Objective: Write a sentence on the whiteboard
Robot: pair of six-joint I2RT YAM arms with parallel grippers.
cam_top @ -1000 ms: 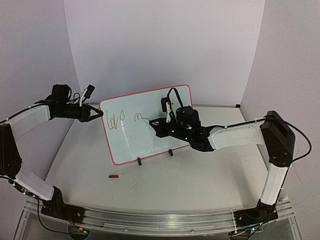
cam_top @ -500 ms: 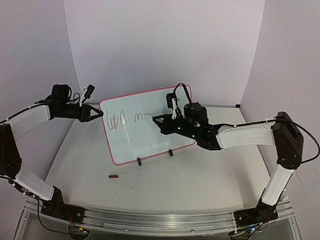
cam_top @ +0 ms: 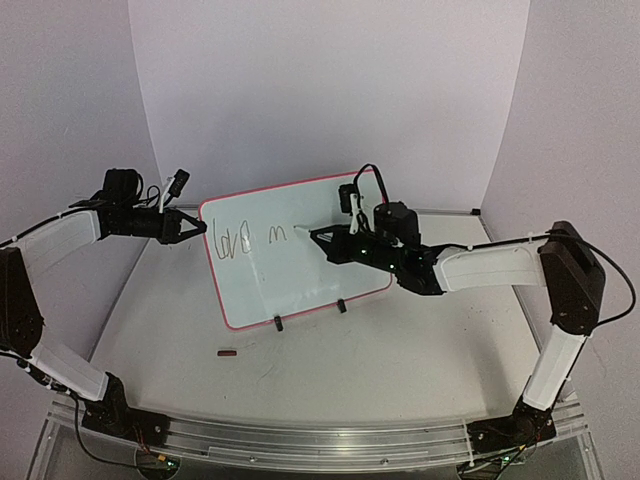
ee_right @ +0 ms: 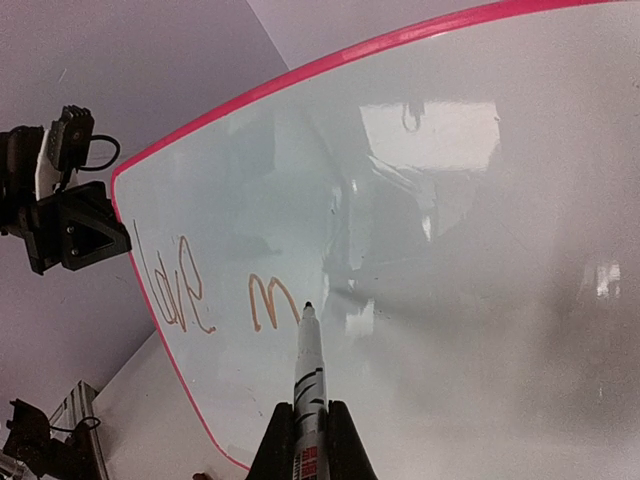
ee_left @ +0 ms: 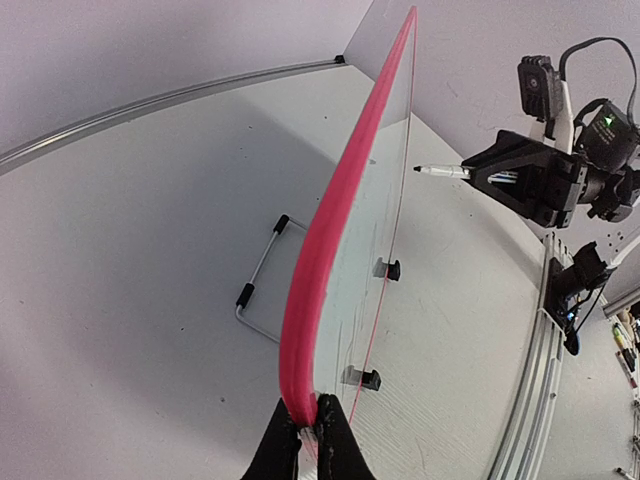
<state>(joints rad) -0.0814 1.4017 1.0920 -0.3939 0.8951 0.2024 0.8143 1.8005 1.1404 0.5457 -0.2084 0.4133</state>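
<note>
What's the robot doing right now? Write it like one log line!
left claw: shut on whiteboard edge | right claw: shut on marker | written: love m | marker tip: just after it

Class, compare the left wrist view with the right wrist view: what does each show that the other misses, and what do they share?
Only left wrist: the wire stand behind the whiteboard and its two clip feet. Only right wrist: the writing, "love m". Both: the whiteboard, the marker in the right gripper, and the left gripper on the frame.
</note>
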